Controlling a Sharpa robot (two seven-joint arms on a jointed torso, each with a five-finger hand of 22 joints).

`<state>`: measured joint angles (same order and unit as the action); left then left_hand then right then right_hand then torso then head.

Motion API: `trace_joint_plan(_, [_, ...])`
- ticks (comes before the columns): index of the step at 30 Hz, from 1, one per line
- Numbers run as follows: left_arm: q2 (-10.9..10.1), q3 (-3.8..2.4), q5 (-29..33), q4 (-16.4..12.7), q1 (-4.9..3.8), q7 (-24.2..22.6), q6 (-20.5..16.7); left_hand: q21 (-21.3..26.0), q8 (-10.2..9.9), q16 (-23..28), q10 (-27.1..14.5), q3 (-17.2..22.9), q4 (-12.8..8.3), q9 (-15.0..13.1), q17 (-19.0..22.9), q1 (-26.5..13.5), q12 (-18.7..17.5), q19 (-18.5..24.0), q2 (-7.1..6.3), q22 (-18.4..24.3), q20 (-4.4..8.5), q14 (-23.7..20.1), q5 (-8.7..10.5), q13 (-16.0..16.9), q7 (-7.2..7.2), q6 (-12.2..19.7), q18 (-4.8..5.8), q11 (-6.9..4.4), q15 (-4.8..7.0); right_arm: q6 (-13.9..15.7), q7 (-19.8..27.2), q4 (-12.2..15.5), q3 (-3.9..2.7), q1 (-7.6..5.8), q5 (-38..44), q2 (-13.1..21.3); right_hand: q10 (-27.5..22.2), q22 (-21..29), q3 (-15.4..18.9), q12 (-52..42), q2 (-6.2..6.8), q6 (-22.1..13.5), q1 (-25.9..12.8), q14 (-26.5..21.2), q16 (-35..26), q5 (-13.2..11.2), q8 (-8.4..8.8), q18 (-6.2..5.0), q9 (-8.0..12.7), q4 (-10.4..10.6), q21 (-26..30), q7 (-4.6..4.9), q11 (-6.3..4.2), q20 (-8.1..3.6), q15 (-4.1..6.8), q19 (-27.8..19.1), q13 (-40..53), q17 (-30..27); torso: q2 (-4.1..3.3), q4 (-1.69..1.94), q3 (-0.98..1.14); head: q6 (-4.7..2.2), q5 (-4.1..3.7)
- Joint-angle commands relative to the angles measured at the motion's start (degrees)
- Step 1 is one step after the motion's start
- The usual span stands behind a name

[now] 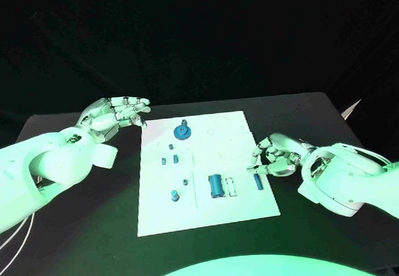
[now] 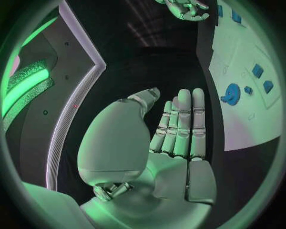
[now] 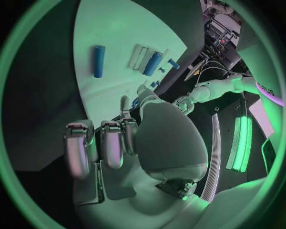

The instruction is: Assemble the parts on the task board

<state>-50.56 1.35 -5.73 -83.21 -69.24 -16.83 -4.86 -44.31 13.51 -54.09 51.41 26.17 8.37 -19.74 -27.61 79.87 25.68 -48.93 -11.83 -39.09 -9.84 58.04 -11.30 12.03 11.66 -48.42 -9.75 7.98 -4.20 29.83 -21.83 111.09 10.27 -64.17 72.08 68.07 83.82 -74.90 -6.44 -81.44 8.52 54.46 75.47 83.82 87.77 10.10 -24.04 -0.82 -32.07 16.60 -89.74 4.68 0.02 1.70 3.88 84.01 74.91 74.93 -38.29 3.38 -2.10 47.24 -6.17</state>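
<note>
The white task board (image 1: 208,207) lies in the middle of the black table. On it are a blue gear (image 1: 182,133), a few small blue pieces (image 1: 163,160), a thick blue cylinder (image 1: 216,186) in a slot and a slim blue rod (image 1: 257,181) near the right edge. My left hand (image 1: 116,115) hovers off the board's far left corner, fingers straight and holding nothing (image 2: 178,129). My right hand (image 1: 275,156) sits at the board's right edge just beyond the rod, fingers curled in with nothing visible in them (image 3: 113,143). The rod (image 3: 98,61) lies apart from it.
Black table (image 1: 76,202) runs around the board on all sides, with dark curtain behind. An empty rectangular slot lies beside the thick blue one. The left wrist view catches the gear (image 2: 230,93) and the right hand (image 2: 186,9) far off.
</note>
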Motion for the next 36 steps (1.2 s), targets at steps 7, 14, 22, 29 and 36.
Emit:
trace_joint_plan(7, [0.07,-0.04,-0.05,-0.4,-0.04,-0.65,0.35,0.36,0.0,0.29,-0.39,-0.45,0.04,-0.07,0.08,0.45,0.39,-0.39,-0.06,0.06,-0.08,-0.31,-0.15,-0.06,0.07,0.43,-0.71,0.18,0.06,-3.35,-7.01,-0.32,0.21,1.33,6.06,1.59,2.28,-15.1,0.28,0.14,0.39,0.93,-2.5,5.14,0.3,0.12,0.75,0.82,0.09,0.1,-0.26,0.09,0.32,0.75,-0.39,5.99,10.62,9.84,-0.06,-0.18,0.08,0.02,-0.41])
trace_joint_plan(14, [0.06,-0.04,-0.05,-0.37,-0.04,-0.61,0.44,0.36,0.0,0.29,-0.39,-0.45,0.04,-0.07,0.08,0.45,0.39,-0.39,-0.06,0.06,-0.08,-0.31,-0.15,-0.06,0.07,0.43,-0.71,0.18,0.06,-4.34,-8.74,-1.16,0.27,2.48,7.46,0.69,2.23,-15.1,1.03,0.3,0.7,1.43,-4.31,5.1,0.23,0.19,1.0,0.82,0.02,0.21,-0.26,-0.01,0.27,0.8,-0.36,5.99,10.54,9.68,-0.05,-0.11,0.05,0.05,-0.57])
trace_joint_plan(22, [0.06,-0.04,-0.05,-0.32,-0.04,-0.54,0.56,0.53,0.03,0.33,-0.42,-0.61,0.21,-0.09,0.1,0.52,0.46,-0.48,0.02,0.16,-0.09,-0.3,-0.14,-0.11,0.08,0.45,-0.7,0.2,0.05,-5.92,-9.74,-2.64,0.33,3.59,7.79,-1.01,2.16,-15.1,1.37,0.46,0.51,1.77,-5.46,5.07,0.17,0.2,1.03,0.82,-0.08,0.22,-0.26,-0.11,0.19,0.78,-0.31,5.99,10.46,9.55,-0.03,-0.1,0.04,0.15,-0.66])
trace_joint_plan(29, [0.04,-0.04,-0.05,-0.28,-0.04,-0.51,0.63,0.53,0.03,0.33,-0.42,-0.61,0.21,-0.09,0.1,0.52,0.46,-0.48,0.02,0.16,-0.09,-0.3,-0.14,-0.11,0.08,0.45,-0.7,0.2,0.05,-6.31,-9.69,-3.18,0.34,4.14,7.91,-2.22,2.18,-15.1,1.48,0.43,0.49,2.01,-5.74,5.07,0.17,0.21,0.94,0.82,-0.16,0.19,-0.26,-0.2,0.13,0.76,-0.28,5.99,10.47,9.56,-0.02,-0.13,0.08,0.2,-0.56])
trace_joint_plan(36, [0.05,-0.04,-0.26,-0.18,-0.04,-0.43,0.58,0.53,0.03,0.33,-0.42,-0.61,0.21,-0.09,0.1,0.52,0.46,-0.48,0.02,0.16,-0.09,-0.3,-0.14,-0.11,0.08,0.45,-0.7,0.2,0.05,-7.16,-9.87,-3.81,0.34,4.64,8.52,-3.58,2.19,-15.1,1.23,0.44,0.33,2.71,-5.15,5.07,0.15,0.29,0.58,0.82,-0.45,-0.07,-0.26,-0.53,-0.15,0.64,-0.06,5.99,10.46,9.53,-0.03,-0.04,0.03,0.05,-0.75])
